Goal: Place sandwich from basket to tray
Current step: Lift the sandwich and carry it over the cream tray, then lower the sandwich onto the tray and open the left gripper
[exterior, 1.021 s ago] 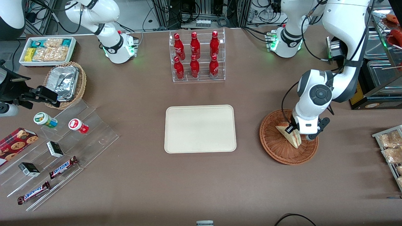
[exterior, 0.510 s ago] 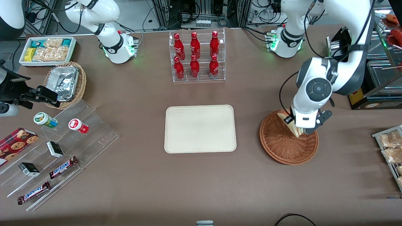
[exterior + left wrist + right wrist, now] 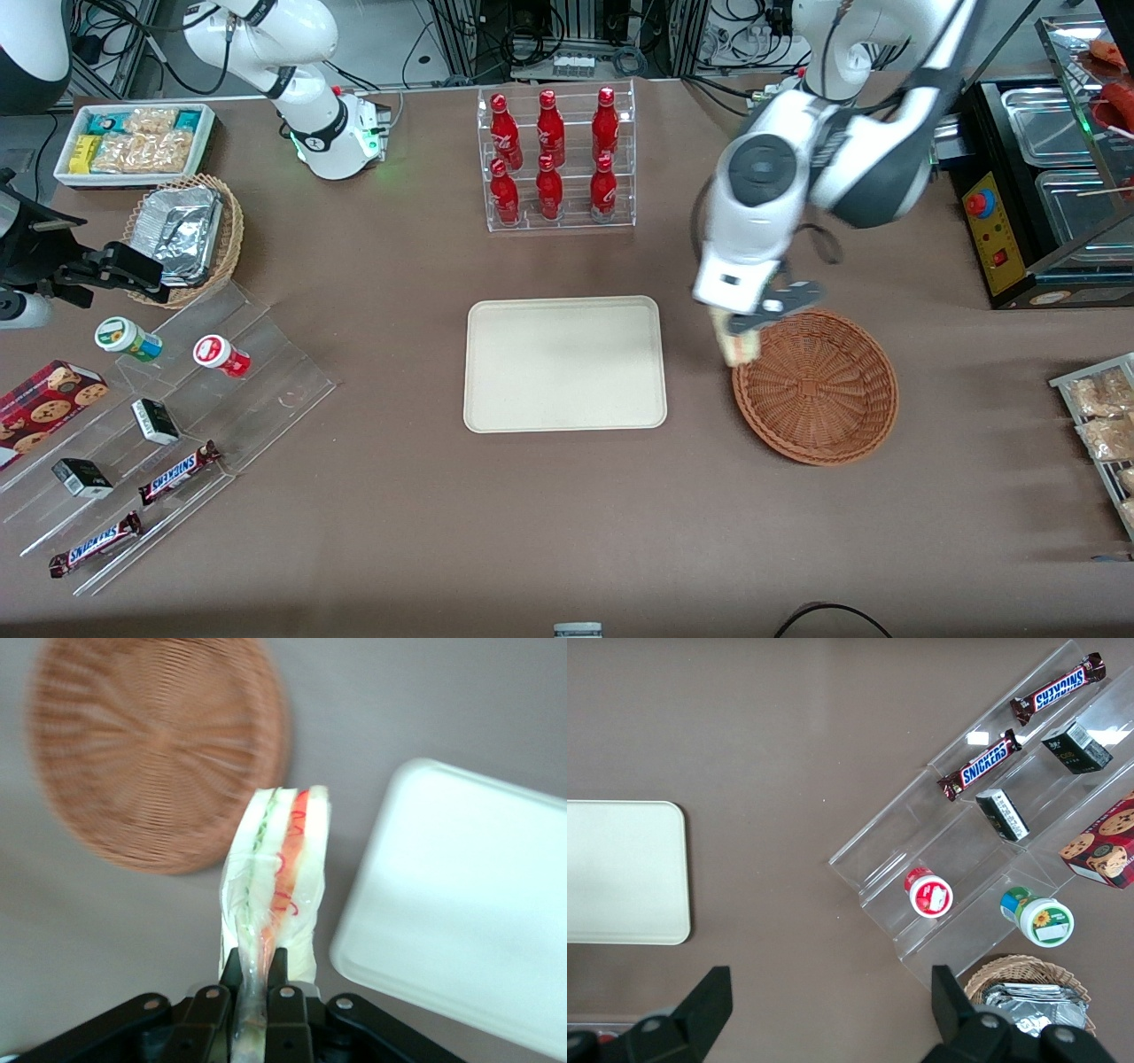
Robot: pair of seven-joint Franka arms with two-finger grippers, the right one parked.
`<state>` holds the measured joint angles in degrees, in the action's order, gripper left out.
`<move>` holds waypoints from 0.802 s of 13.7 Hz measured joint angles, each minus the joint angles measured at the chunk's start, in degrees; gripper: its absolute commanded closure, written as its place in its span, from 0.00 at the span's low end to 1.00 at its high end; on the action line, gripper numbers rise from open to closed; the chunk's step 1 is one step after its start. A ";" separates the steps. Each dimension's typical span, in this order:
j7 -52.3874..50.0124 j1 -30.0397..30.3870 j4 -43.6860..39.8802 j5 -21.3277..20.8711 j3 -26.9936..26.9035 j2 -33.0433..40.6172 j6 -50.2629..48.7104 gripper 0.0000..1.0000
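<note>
The gripper (image 3: 742, 330) hangs in the air between the tray (image 3: 564, 363) and the basket (image 3: 816, 386), just over the basket's rim on the tray side. Its two black fingers (image 3: 211, 1005) are pinched tight on the sandwich (image 3: 276, 881), gripping the wrapped wedge by one end so the rest sticks out ahead of them, red and green filling stripes plain to see through the clear wrap. From the front, only a pale corner of the sandwich (image 3: 740, 349) peeks out below the gripper. It's off the table, clear of the wicker, and not over the tray yet. The basket sits with nothing in it. The cream tray lies flat mid-table, bare, nearer the front camera than the rack of red bottles (image 3: 555, 157).
</note>
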<state>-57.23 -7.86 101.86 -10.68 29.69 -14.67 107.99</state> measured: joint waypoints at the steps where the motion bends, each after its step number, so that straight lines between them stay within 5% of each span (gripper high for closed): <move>1: 0.00 -0.84 -1.31 -0.49 1.57 -2.67 2.09 1.00; 7: -8.73 -13.41 -15.41 -12.37 2.20 -21.52 4.63 1.00; 11: -11.15 -16.47 -23.06 -16.34 2.13 -30.95 4.79 1.00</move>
<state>-68.38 -24.33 78.80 -27.02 31.82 -45.63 112.77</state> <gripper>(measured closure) 0.863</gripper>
